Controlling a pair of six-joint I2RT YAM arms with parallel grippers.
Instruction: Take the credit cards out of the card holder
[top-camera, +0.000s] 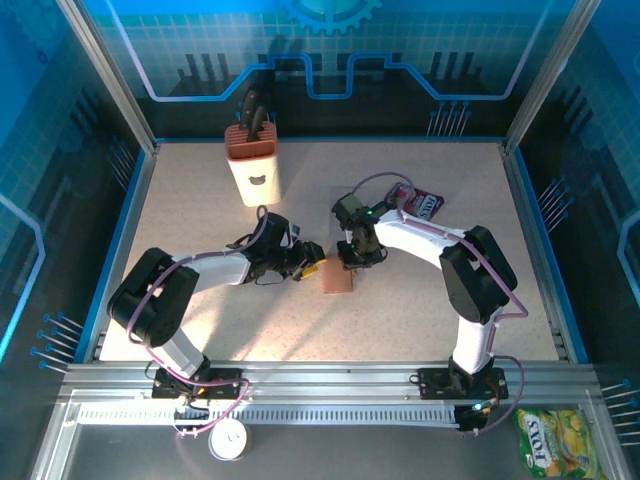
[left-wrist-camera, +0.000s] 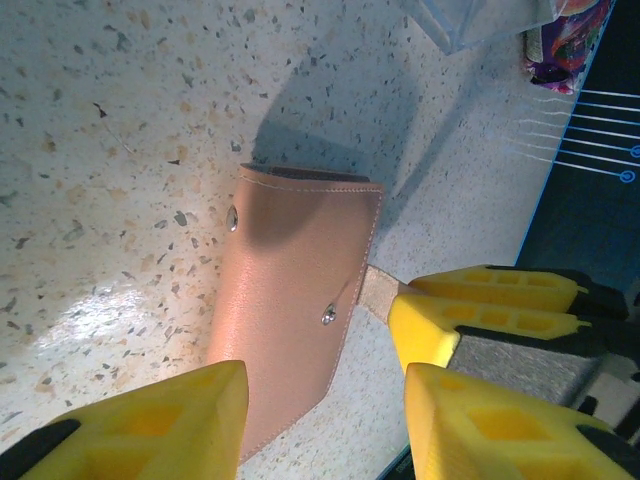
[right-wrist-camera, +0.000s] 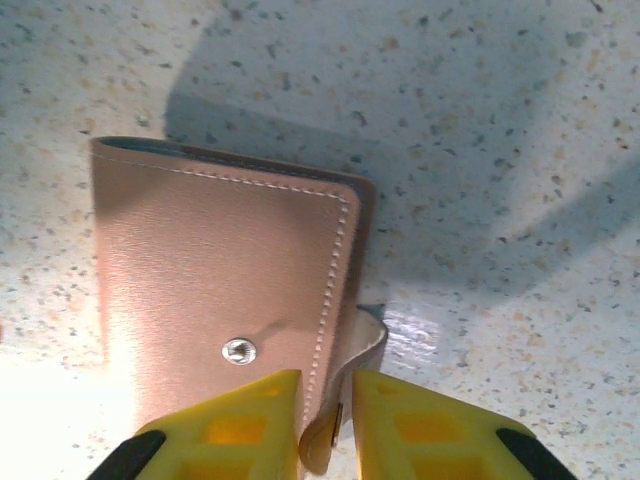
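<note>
Well apart: card holder, FOX'S packet

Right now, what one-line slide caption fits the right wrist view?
Right gripper's part-open jaws are around the closing strap of the shut tan card holder lying flat on the speckled table.

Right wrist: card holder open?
No, the card holder lies folded shut, tan outside up, its edge flap between the part-open jaws of the right gripper.
</note>
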